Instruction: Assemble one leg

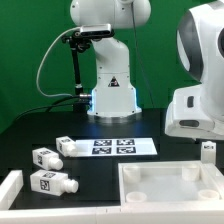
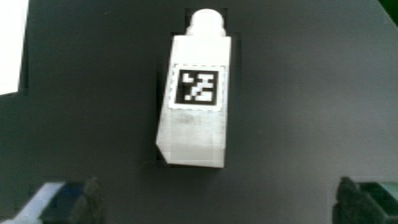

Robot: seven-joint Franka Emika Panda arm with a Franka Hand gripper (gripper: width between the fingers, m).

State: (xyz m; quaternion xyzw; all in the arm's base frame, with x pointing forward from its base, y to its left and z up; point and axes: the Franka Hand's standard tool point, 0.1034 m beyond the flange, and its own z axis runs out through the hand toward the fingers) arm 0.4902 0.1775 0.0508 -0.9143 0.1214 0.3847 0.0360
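In the wrist view a leg (image 2: 198,95), a stubby white peg with one black-and-white tag and a rounded tip, lies flat on the black table. My gripper (image 2: 214,202) hovers above it, open and empty. Its dark fingers (image 2: 64,200) stand wide apart, and the leg lies beyond the gap, touching neither. In the exterior view the arm's white hand (image 1: 196,110) hangs at the right over a small tagged white piece (image 1: 208,149), probably this leg. The fingertips are hidden there. Three more legs (image 1: 55,183) lie at the left.
The large white square panel (image 1: 135,183) with raised rims lies at the front right. The marker board (image 1: 112,146) lies in the middle before the robot base (image 1: 110,95). A white block (image 1: 10,186) sits at the front left. A white edge (image 2: 7,60) shows in the wrist view.
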